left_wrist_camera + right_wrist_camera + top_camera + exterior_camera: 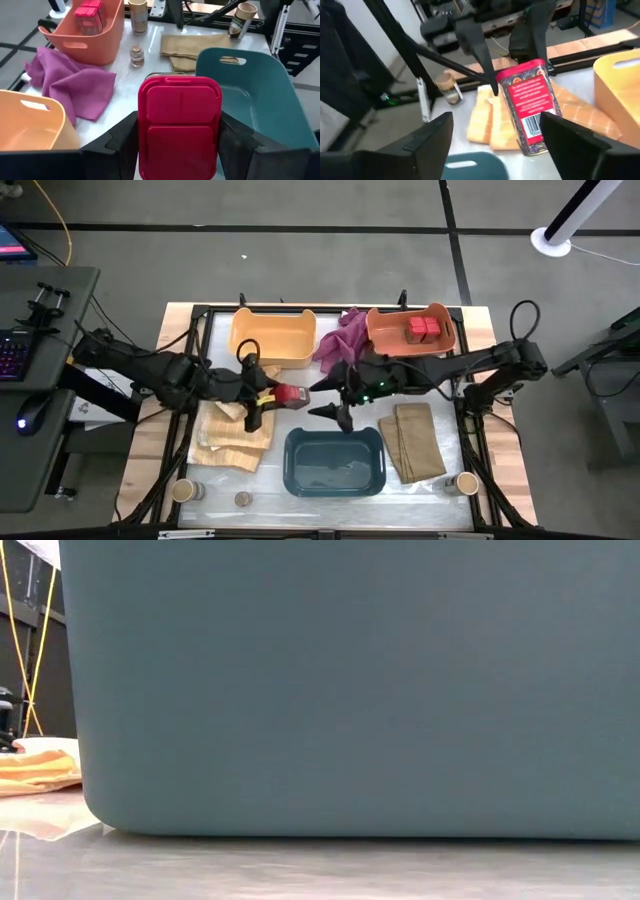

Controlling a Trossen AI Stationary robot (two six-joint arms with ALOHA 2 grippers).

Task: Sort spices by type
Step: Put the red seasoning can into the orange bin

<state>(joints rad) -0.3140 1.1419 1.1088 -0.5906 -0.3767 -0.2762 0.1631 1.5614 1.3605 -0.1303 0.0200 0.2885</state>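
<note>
The red tin (pixel 291 394) hung above the table's middle, clamped between the left gripper (pixel 277 396) fingers, just behind the teal bin (pixel 334 463) rim. The right gripper (pixel 330 398) stood close beside it, fingers spread wide, holding nothing.

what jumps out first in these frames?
The red tin held between the left gripper fingers at table centre, with the right gripper open just beside it. Behind sit the salmon bin holding more red tins, a magenta cloth and an orange bin.
</note>
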